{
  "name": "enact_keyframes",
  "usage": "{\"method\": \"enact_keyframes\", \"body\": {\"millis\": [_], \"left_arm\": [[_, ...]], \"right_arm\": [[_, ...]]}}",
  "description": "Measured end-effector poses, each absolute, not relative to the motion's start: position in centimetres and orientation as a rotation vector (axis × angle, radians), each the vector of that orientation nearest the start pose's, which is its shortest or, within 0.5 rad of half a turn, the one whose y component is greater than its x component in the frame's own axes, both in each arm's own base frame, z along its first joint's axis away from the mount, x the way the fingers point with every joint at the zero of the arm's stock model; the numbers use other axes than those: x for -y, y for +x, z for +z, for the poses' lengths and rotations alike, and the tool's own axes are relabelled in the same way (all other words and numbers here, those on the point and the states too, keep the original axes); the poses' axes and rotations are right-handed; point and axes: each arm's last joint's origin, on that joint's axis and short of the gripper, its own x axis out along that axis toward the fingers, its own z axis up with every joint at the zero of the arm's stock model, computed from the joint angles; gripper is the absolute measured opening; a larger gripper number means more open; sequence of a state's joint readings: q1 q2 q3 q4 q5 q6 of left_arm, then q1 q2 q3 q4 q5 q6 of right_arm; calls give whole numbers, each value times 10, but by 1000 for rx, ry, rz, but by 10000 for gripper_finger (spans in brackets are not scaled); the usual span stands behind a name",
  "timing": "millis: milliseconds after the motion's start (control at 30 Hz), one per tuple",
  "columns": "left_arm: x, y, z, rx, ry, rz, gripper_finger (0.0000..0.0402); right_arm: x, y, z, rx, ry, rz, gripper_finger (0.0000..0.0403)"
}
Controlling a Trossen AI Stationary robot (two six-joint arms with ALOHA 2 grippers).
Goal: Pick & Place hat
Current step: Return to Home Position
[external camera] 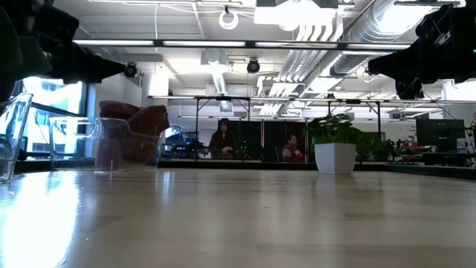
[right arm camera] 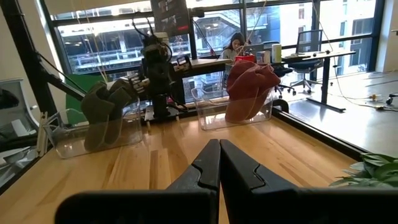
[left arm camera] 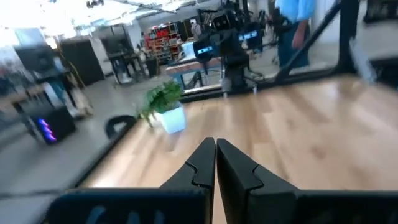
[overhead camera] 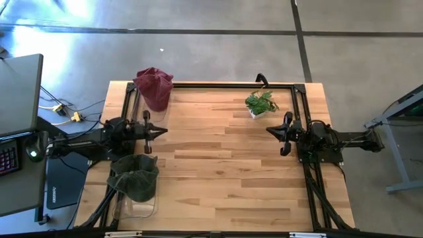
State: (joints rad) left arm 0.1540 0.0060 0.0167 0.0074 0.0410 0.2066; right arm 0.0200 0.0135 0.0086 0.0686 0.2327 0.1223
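A dark red hat (overhead camera: 154, 87) is draped over a clear bin at the table's far left corner; it also shows in the low view (external camera: 132, 132) and the right wrist view (right arm camera: 250, 87). A dark green hat (overhead camera: 135, 177) hangs over a clear bin at the near left; the right wrist view (right arm camera: 107, 109) shows it too. My left gripper (overhead camera: 160, 131) (left arm camera: 216, 155) hovers shut between the two bins, pointing right. My right gripper (overhead camera: 271, 131) (right arm camera: 219, 158) hovers shut at the table's right, pointing left. Neither touches anything.
A small potted plant (overhead camera: 261, 104) in a white pot stands on the far right part of the table. A black frame (overhead camera: 218, 84) runs along the table's edges. Bare wood (overhead camera: 218, 152) lies between the grippers. People sit in the room beyond (external camera: 222, 140).
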Motion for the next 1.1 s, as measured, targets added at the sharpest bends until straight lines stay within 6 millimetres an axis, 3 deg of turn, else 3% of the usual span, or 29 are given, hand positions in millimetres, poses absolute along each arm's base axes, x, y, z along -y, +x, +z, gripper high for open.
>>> {"method": "enact_keyframes", "body": {"millis": [200, 433, 1100], "left_arm": [[-13, 96, 168, -13, 358, 131, 10], [-13, 96, 169, -2, 212, 131, 10], [-13, 96, 168, 9, 22, 128, 0]], "right_arm": [[5, 97, 172, 75, 130, -208, 1], [5, 97, 172, 74, 130, -208, 1], [5, 97, 172, 73, 129, -209, 1]]}}
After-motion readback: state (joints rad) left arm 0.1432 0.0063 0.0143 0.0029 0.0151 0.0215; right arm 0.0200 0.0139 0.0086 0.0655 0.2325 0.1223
